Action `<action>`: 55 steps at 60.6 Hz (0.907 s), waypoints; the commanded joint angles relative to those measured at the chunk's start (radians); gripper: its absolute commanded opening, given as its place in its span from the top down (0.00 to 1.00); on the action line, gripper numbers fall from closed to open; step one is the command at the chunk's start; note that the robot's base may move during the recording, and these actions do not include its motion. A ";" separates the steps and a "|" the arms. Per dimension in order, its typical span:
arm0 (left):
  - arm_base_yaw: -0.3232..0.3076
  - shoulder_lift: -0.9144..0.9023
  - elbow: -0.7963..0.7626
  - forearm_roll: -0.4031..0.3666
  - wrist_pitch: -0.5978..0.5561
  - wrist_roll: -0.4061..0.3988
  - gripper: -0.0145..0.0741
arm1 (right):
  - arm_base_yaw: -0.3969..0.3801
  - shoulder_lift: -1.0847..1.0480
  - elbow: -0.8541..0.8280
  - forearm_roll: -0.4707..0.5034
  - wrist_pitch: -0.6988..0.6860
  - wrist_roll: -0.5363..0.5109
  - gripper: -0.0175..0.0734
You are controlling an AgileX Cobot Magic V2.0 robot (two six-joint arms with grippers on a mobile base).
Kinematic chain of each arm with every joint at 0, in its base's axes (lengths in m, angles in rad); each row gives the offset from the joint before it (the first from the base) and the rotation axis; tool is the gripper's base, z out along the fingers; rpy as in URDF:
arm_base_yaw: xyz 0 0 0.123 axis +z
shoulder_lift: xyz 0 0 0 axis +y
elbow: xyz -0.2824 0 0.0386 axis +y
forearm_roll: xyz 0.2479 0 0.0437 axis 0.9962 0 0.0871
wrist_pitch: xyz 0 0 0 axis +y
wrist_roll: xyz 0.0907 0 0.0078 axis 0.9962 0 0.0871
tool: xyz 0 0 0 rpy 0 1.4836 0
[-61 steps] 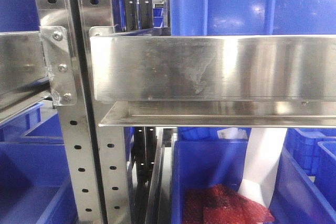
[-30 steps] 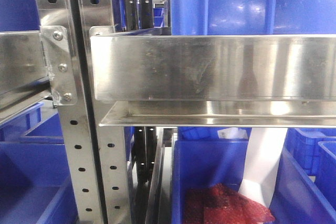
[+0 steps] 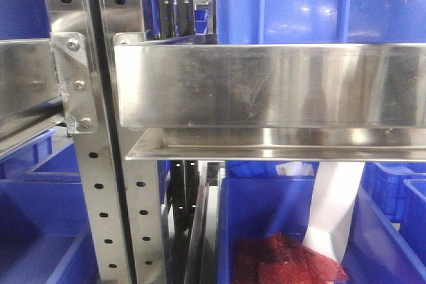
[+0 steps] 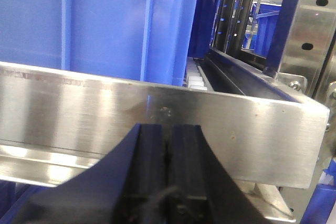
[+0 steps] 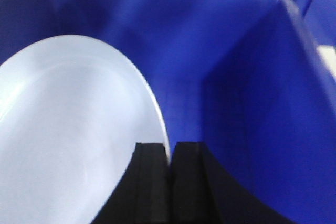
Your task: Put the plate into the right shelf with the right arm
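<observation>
One plate [image 5: 68,135] rim pinched in right end effector [image 5: 169,153], blue bin wall [image 5: 262,119] close beside

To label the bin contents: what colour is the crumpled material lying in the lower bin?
Red crumpled material, seen best in the exterior front-facing view.

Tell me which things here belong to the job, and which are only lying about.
Belong to the job:
- plate, gripped at its rim
- right pincer, shut on the plate
- steel shelf

Only lying about:
- blue bins
- red mesh in the lower bin
- left pincer, shut and empty, in front of the shelf lip
</observation>
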 commanded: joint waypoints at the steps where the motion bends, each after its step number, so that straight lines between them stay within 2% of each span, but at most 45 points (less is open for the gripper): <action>1: -0.007 -0.012 0.007 0.000 -0.089 -0.006 0.89 | -0.008 -0.020 -0.040 -0.016 -0.068 0.003 0.75; 10: -0.007 -0.012 0.007 0.000 -0.089 -0.006 0.89 | -0.008 0.005 -0.040 -0.016 -0.046 0.003 0.74; 15: -0.007 -0.012 0.007 0.000 -0.089 -0.006 0.89 | -0.008 0.007 -0.040 -0.016 -0.045 0.003 0.66; 18: -0.007 -0.012 0.007 0.000 -0.089 -0.006 0.89 | -0.008 0.007 -0.040 -0.016 -0.045 0.003 0.58; 28: -0.007 -0.012 0.007 0.000 -0.089 -0.006 0.89 | -0.008 0.006 -0.040 -0.016 -0.028 0.003 0.15; 30: -0.007 -0.012 0.007 0.000 -0.089 -0.006 0.89 | -0.008 0.002 -0.040 -0.016 -0.021 0.003 0.10; 42: -0.007 -0.012 0.007 0.000 -0.089 -0.006 0.89 | -0.008 -0.065 -0.040 -0.016 -0.023 0.003 0.18; 47: -0.007 -0.012 0.007 0.000 -0.089 -0.006 0.89 | -0.008 -0.122 -0.040 -0.014 -0.026 0.003 0.28; 55: -0.007 -0.012 0.007 0.000 -0.089 -0.006 0.89 | -0.008 -0.236 -0.008 -0.006 -0.023 0.003 0.50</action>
